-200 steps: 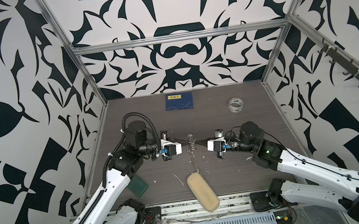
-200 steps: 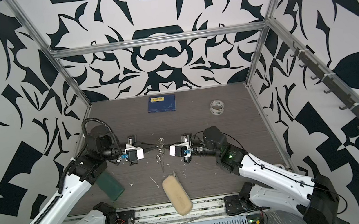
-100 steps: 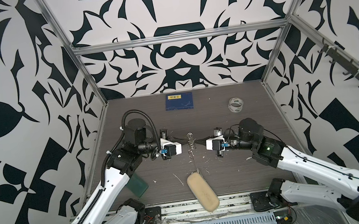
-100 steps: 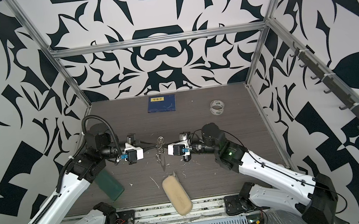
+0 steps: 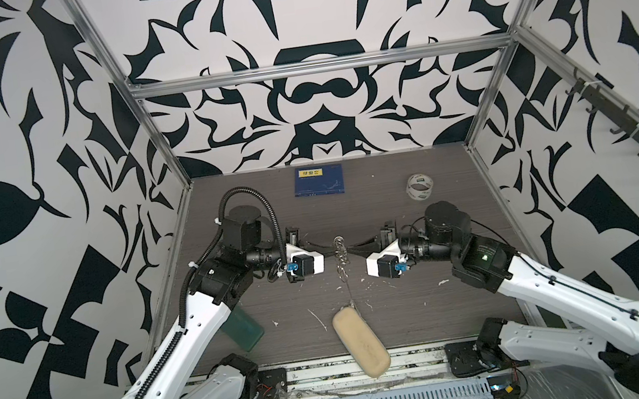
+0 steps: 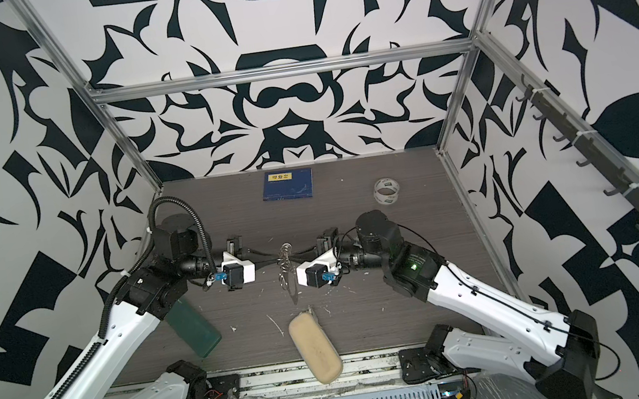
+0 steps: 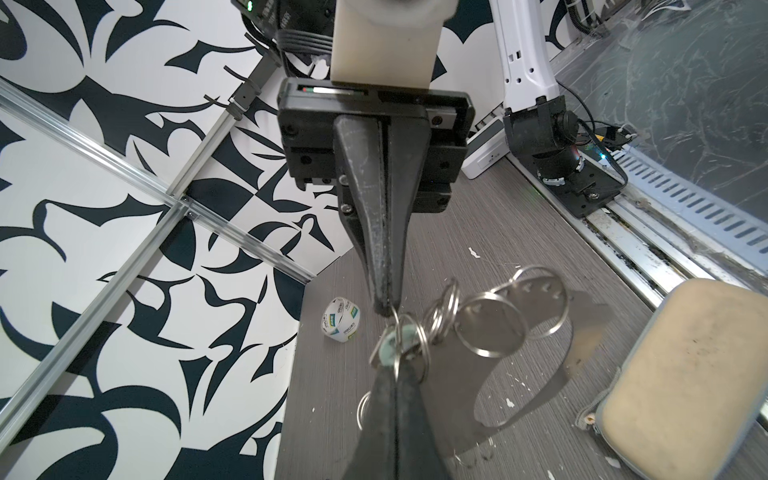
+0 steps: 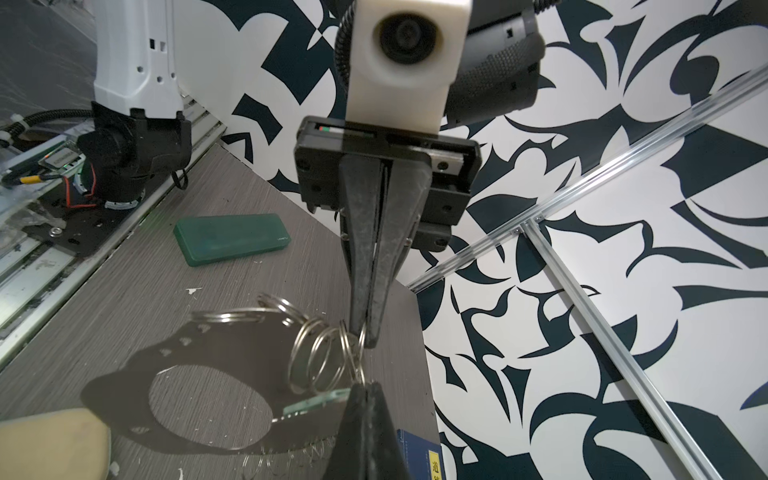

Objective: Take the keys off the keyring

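Observation:
The keyring (image 5: 340, 248) (image 6: 285, 255) hangs above the table's middle as a bunch of silvery wire rings (image 7: 490, 324) (image 8: 320, 357). A thin dark loop (image 8: 124, 386) (image 7: 540, 365) dangles from them. My left gripper (image 5: 333, 251) (image 7: 395, 368) and right gripper (image 5: 352, 251) (image 8: 365, 384) meet tip to tip, each shut on a ring of the bunch. One of the keys shows its pale greenish head (image 7: 390, 351) (image 8: 316, 402) right at the fingertips; its blade is hidden. I cannot tell whether either gripper also pinches that head.
A beige pouch (image 5: 361, 339) lies at the front edge under the dangling loop. A dark green case (image 5: 242, 328) sits by the left arm. A blue booklet (image 5: 319, 181) and a clear tape roll (image 5: 419, 186) lie at the back. White flecks dot the table.
The right gripper has turned slightly. Both stay shut on the rings, and the bunch hangs in about the same place.

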Controlling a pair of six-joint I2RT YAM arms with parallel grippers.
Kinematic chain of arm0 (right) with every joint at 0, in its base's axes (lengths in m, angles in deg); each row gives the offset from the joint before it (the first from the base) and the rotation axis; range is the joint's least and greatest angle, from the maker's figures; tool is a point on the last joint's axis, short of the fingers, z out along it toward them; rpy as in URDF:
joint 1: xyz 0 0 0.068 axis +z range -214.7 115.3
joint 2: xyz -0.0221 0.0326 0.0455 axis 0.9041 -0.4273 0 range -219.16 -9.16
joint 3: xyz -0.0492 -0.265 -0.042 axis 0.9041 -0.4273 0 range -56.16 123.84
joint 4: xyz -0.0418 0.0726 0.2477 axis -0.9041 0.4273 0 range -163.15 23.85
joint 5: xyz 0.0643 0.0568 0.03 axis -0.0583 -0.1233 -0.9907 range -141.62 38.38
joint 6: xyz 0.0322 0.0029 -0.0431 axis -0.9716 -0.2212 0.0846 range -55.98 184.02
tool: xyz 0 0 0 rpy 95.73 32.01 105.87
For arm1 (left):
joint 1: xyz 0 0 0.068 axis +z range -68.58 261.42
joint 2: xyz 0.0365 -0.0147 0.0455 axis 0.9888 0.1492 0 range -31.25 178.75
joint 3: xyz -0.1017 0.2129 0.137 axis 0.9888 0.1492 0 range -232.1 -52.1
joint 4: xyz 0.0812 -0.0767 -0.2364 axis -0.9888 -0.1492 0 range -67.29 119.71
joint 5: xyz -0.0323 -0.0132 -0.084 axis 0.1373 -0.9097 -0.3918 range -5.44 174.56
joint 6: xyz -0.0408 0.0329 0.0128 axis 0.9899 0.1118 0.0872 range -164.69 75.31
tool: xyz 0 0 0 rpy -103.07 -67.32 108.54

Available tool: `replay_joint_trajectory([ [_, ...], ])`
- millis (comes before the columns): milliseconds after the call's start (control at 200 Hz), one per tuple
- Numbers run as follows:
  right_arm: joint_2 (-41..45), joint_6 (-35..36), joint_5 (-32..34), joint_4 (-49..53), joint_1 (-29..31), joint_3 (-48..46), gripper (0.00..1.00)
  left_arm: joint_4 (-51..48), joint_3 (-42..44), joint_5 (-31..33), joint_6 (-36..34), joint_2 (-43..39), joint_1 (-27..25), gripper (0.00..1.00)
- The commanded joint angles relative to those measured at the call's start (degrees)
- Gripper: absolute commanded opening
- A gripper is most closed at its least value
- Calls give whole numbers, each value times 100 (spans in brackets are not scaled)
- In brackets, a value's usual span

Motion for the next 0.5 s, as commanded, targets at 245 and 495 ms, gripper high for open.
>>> replay_joint_trajectory([
  [245, -101, -480, -248, -318, -59, 574, 0, -349, -170, -66, -275, 20, 25, 0],
  [495, -259, -688, -376, -49, -58, 788, 0, -338, -208, 59, -299, 18, 23, 0],
])
